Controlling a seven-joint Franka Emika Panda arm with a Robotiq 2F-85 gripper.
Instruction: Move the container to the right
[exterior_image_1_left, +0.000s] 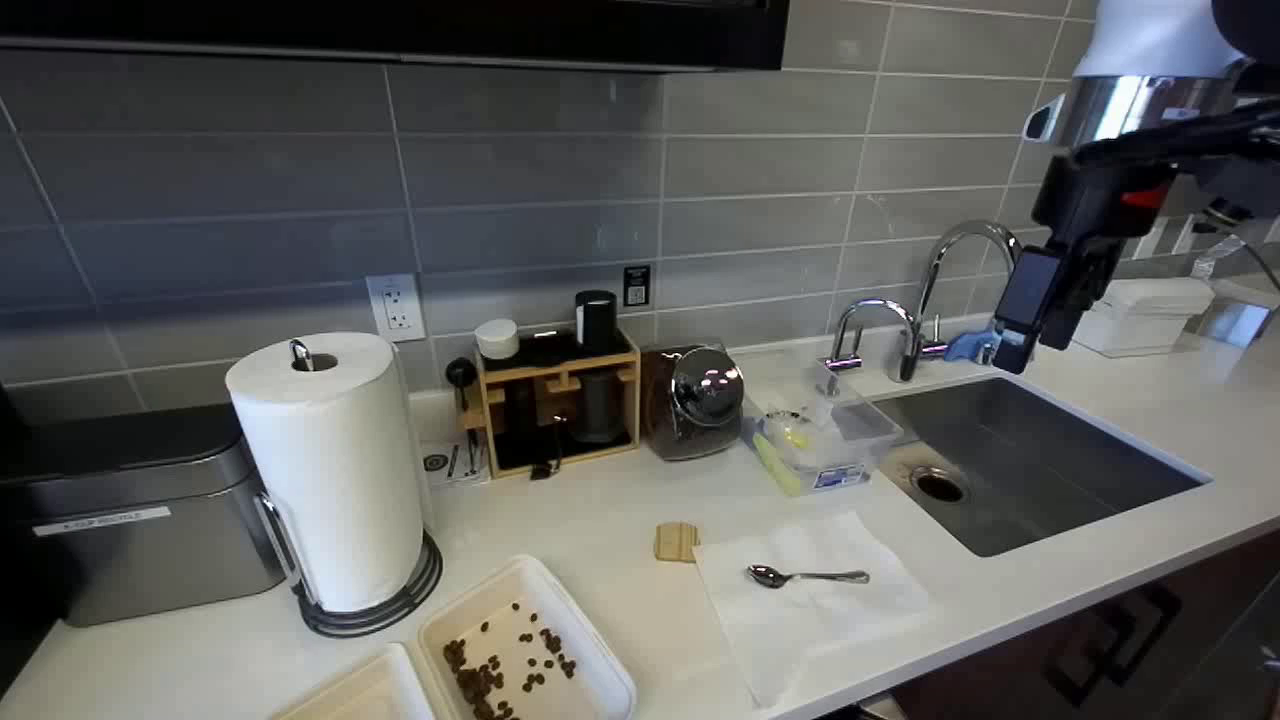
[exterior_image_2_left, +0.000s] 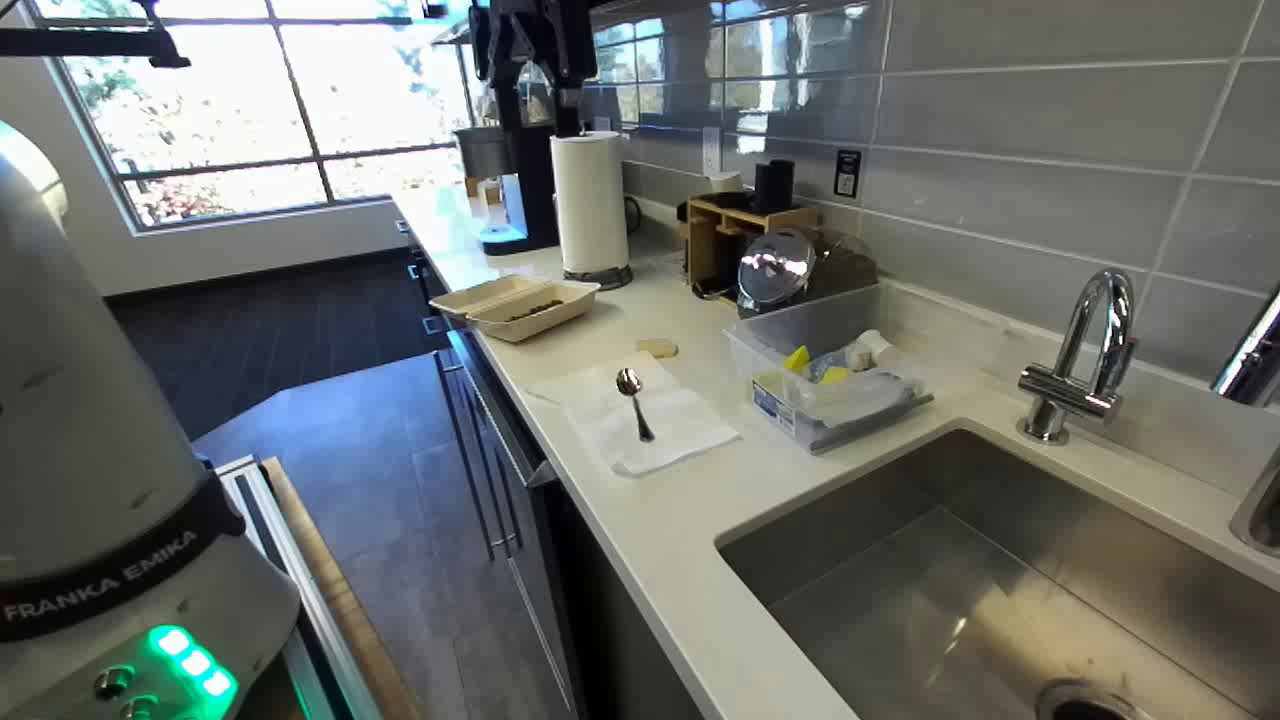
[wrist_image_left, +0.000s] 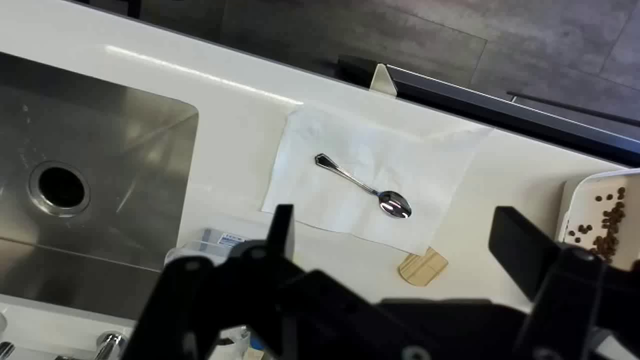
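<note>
Hovering — gripper (wrist_image_left: 393, 215) w/ jaws spread wide | container (wrist_image_left: 590, 212) — lower, well apart, @ R edge, wrist vw

1 spoon (wrist_image_left: 370, 189) on white sheet (wrist_image_left: 320, 200)

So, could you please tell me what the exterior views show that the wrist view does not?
Only exterior: the paper roll in both exterior views, and the window in an exterior view.
Only wrist: no object I can name, just a look from above.
Shared by all three: the container, spoon, white sheet, sink and gripper.
</note>
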